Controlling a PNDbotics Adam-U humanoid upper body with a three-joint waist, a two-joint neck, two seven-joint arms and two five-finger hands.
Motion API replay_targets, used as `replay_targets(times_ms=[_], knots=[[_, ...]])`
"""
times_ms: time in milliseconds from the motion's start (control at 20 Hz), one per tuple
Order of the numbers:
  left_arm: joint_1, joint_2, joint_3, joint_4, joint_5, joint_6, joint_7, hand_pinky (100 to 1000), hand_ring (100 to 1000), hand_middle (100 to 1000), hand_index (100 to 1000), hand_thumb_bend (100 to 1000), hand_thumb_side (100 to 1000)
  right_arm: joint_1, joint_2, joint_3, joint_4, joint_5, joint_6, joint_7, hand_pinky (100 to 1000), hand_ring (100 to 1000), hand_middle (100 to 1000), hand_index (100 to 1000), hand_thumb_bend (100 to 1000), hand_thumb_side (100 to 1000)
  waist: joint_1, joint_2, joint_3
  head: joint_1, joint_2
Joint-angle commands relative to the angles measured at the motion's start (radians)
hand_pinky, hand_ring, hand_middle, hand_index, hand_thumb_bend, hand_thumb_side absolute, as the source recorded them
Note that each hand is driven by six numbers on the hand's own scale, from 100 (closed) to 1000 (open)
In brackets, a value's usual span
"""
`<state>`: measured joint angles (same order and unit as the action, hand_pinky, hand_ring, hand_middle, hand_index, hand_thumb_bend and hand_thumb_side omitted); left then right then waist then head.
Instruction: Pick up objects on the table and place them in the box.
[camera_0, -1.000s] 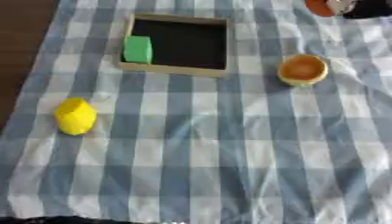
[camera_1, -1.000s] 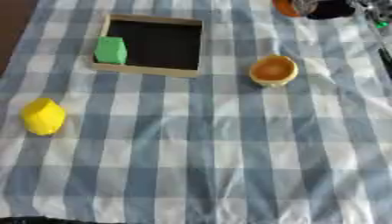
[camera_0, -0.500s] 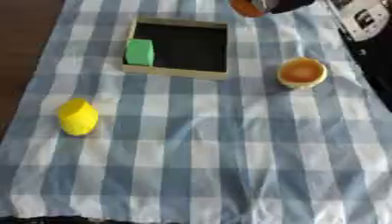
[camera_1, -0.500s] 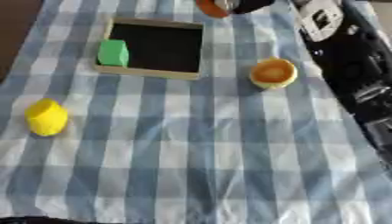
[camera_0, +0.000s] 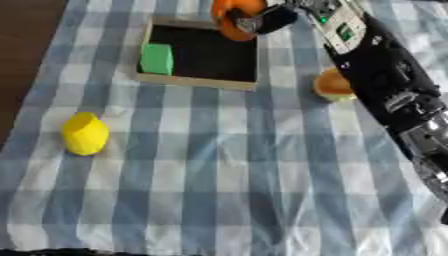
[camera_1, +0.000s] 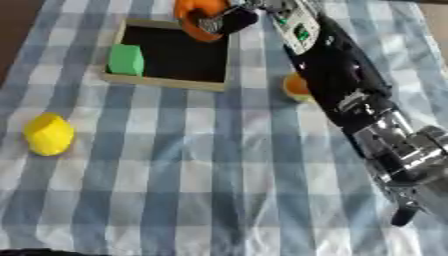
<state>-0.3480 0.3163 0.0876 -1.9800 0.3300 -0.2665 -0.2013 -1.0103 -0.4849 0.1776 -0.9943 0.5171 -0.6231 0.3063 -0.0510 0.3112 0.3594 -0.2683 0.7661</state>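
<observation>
My right hand (camera_0: 267, 19) reaches in from the right and is curled round an orange object (camera_0: 231, 16), held over the far right corner of the box (camera_0: 194, 81). The box has a wooden rim and a black floor, with a green block (camera_0: 157, 58) lying at its left side. A second orange, round object (camera_0: 331, 84) sits on the cloth to the right of the box, partly hidden by my forearm (camera_0: 385, 85). A yellow object (camera_0: 85, 133) lies on the cloth at the left. My left hand does not show.
A blue and white checked cloth (camera_0: 227, 180) covers the table. Bare dark wood (camera_0: 22, 45) shows along the left edge.
My right arm has swung leftward and into view, carrying the orange object from the far right to above the box's corner. The camera has hardly shifted.
</observation>
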Motion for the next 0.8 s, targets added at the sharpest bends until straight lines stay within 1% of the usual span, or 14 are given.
replay_targets(times_ms=[50, 450, 600, 800], knots=[[-0.017, 0.009, -0.004, -0.02, 0.012, 0.002, -0.011, 750, 838, 681, 829, 100, 589, -0.025, 0.004, -0.015, 0.022, 0.048, -0.006, -0.02, 924, 1000, 231, 722, 100, 216, -0.01, -0.008, 0.006, -0.005, 0.004], [-0.021, 0.006, -0.007, -0.02, 0.019, 0.008, -0.022, 749, 840, 682, 828, 100, 590, -0.017, 0.034, -0.036, 0.104, 0.171, -0.021, -0.094, 931, 1000, 275, 755, 100, 212, -0.015, 0.006, 0.025, -0.011, 0.003], [-0.022, 0.004, -0.008, -0.02, 0.02, 0.011, -0.027, 749, 840, 682, 828, 100, 590, -0.017, 0.04, -0.045, 0.12, 0.189, -0.032, -0.111, 933, 1000, 332, 791, 100, 214, -0.017, 0.012, 0.032, -0.013, 0.002], [-0.022, 0.002, -0.01, -0.02, 0.022, 0.015, -0.032, 749, 841, 682, 828, 100, 590, -0.018, 0.037, -0.047, 0.12, 0.209, -0.035, -0.116, 938, 1000, 488, 856, 100, 207, -0.017, 0.015, 0.031, -0.015, 0.002]])
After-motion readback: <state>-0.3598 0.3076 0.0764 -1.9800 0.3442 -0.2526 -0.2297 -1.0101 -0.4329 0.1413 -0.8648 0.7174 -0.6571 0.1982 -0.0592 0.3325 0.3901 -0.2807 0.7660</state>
